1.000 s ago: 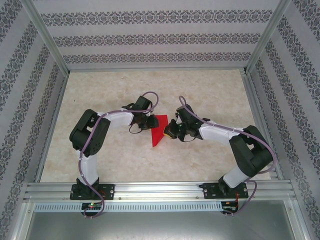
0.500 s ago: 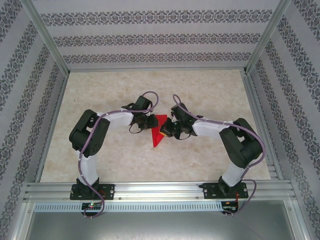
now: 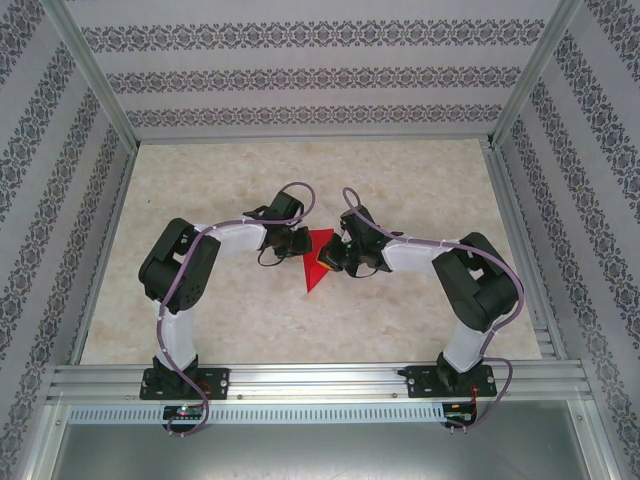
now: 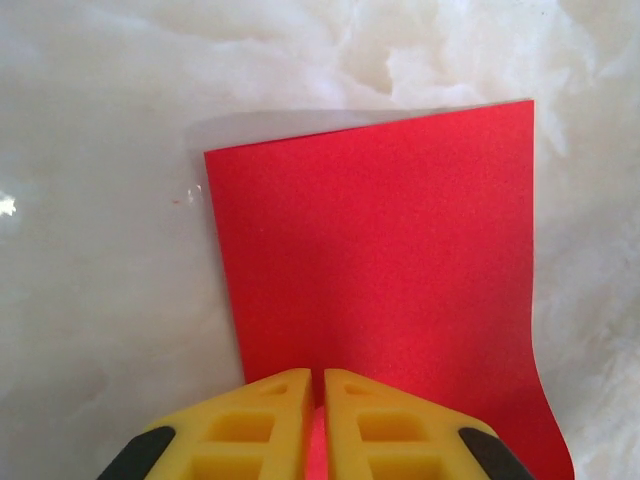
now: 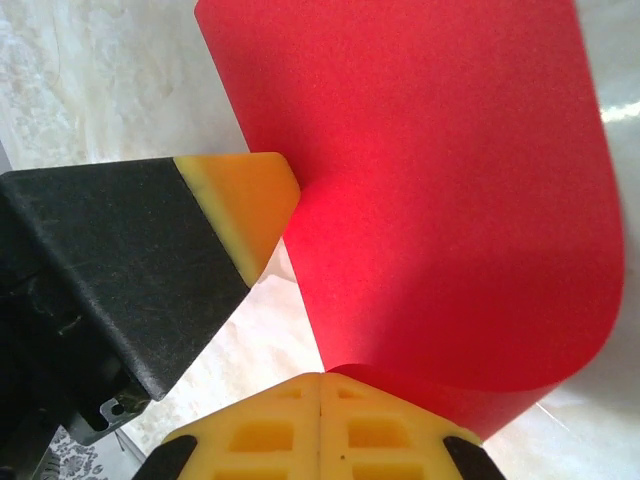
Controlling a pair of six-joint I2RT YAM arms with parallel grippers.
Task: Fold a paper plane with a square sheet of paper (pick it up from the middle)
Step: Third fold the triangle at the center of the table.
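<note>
Left gripper point(image 4: 317, 376) pinched shut on near edge of red paper point(image 4: 380, 260); the paper lies flat ahead, far edge free on bare table point(image 4: 100, 260). Right gripper point(image 5: 320, 380) clamped on the paper too, the paper curling upward ahead of it; left finger point(image 5: 240, 205) crowds just beside.

From my remote station I look down on a pale, marble-patterned worktop point(image 3: 420, 180), enclosed on three sides by walls point(image 3: 310, 75) papered in grey floral bands. Aluminium posts point(image 3: 90, 70) rise at the back corners; a slotted aluminium rail point(image 3: 320, 378) runs along the near edge.
</note>
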